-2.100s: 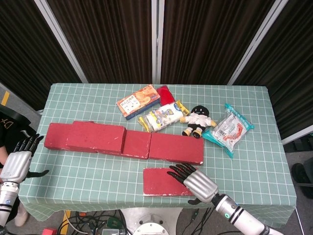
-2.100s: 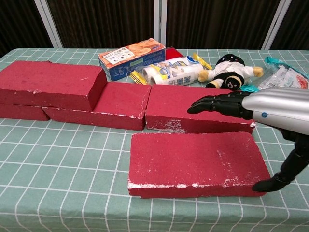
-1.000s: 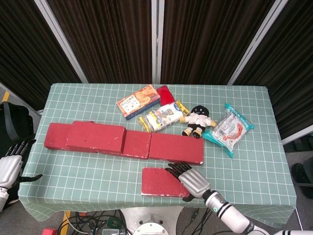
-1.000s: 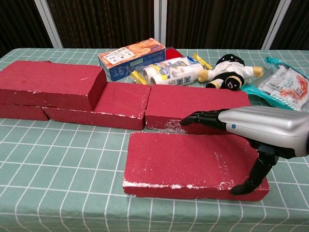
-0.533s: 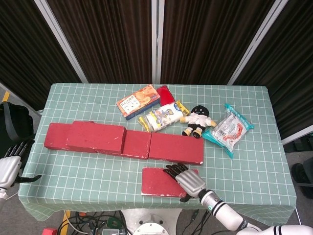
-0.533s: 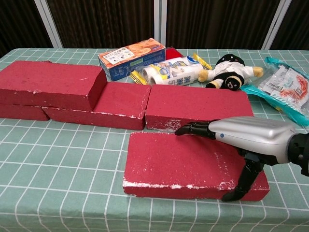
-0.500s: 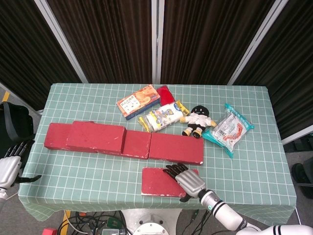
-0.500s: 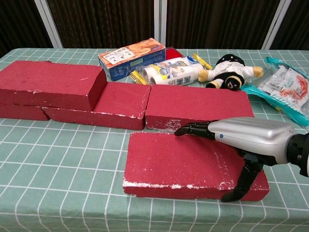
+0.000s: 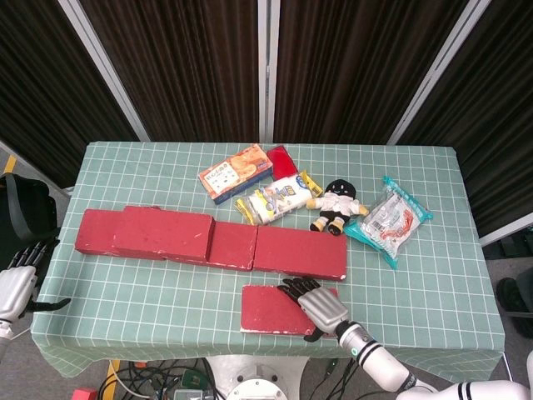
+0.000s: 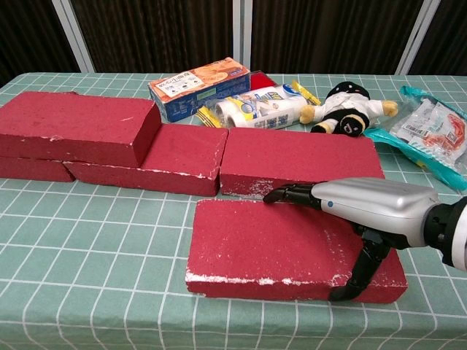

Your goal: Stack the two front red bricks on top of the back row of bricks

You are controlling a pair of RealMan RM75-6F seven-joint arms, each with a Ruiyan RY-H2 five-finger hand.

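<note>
Your right hand [image 10: 372, 210] lies flat over the front brick [image 10: 277, 244] at the near edge of the table [image 9: 166, 300], its dark fingers [image 10: 288, 195] stretched across the top to the far edge and its thumb hooked down over the near face, so it straddles the brick from above. From overhead, the same hand [image 9: 321, 308] covers the right end of that brick [image 9: 271, 310], which sits flat on the green checked cloth just in front of the back row [image 9: 208, 242], close to the row's right-hand brick [image 10: 299, 166] but apart from it. Only one loose brick shows in front. At the left end of the row, one brick [image 10: 73, 135] already rests on top of another, with the middle brick [image 10: 164, 164] beside it. Your left hand [image 9: 17, 287] hangs off the table's left edge, fingers spread and holding nothing. Beyond the row lie a cracker box [image 9: 236, 172], a small red box [image 9: 281, 157], a white snack pack [image 9: 275, 200], a small doll [image 9: 335, 204] and a teal-edged bag [image 9: 390, 218]. Dark curtains [image 9: 208, 58] close off the back.
</note>
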